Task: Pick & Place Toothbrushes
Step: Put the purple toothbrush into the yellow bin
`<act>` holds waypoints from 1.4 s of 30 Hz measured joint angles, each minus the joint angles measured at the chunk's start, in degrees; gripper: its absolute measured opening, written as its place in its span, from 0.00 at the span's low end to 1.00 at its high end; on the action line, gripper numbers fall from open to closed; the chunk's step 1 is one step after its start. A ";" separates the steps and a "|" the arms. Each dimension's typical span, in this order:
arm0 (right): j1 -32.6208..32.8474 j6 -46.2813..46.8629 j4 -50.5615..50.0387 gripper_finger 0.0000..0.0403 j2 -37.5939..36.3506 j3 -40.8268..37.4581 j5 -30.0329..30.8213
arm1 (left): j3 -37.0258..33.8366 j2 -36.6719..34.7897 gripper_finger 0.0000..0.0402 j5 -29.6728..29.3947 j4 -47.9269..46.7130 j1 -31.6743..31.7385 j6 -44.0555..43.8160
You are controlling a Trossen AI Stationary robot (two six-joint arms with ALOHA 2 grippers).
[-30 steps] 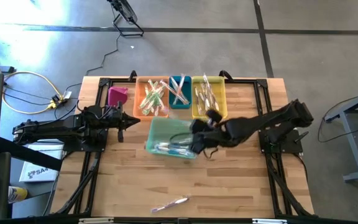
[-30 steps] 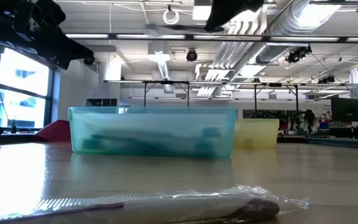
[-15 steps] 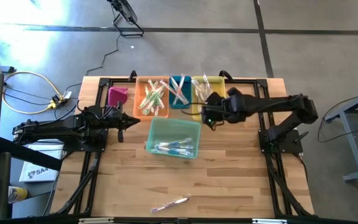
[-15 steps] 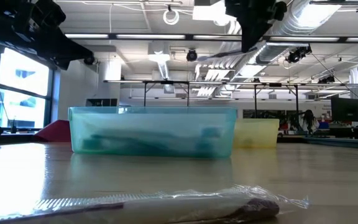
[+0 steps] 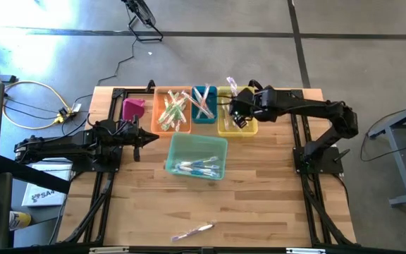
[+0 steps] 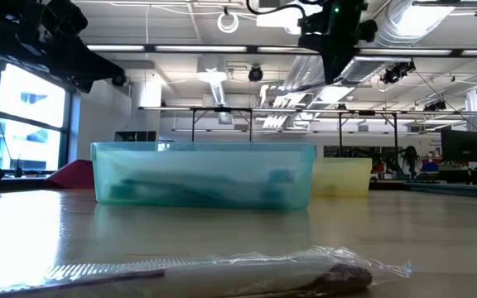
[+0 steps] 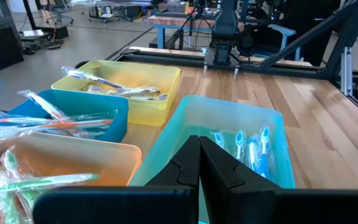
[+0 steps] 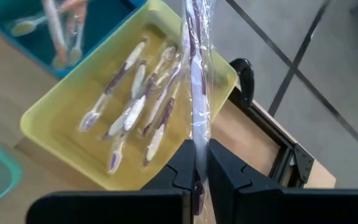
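My right gripper hangs above the yellow bin at the far side, shut on a clear-wrapped toothbrush with purple accents. The brush's free end sticks out toward the far edge. Several purple toothbrushes lie in the yellow bin. More toothbrushes lie in the orange bin, the blue bin and the teal bin. One wrapped toothbrush lies on the table near the front edge. My left gripper waits shut at the left, beside the teal bin. My right gripper pinches the wrapped toothbrush near one end between its two fingers. The fingers slant down toward the far edge, and the brush runs on past their tips roughly in line with them. It is lifted clear, above the yellow bin.
A magenta object stands left of the orange bin. The three far bins sit side by side against the table's far frame. Bare wood lies between the teal bin and the loose toothbrush at the front.
My right gripper has swung from over the teal bin toward the far edge and a little to the right, tipping further downward, and now hangs over the yellow bin with the wrapped toothbrush in its fingers.
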 joint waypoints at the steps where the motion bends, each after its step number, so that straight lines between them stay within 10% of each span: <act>1: -0.59 -0.43 0.56 0.03 0.00 -0.13 -0.14 | 0.00 0.00 0.00 0.00 0.01 0.00 0.00; 25: -12.30 -9.26 42.97 0.03 0.05 -32.06 -16.06 | 0.09 -0.02 0.00 -0.02 0.00 0.02 1.60; 42: -14.47 -10.40 48.22 0.22 0.04 -34.36 -18.82 | 0.09 0.00 0.00 -0.13 0.04 0.02 5.11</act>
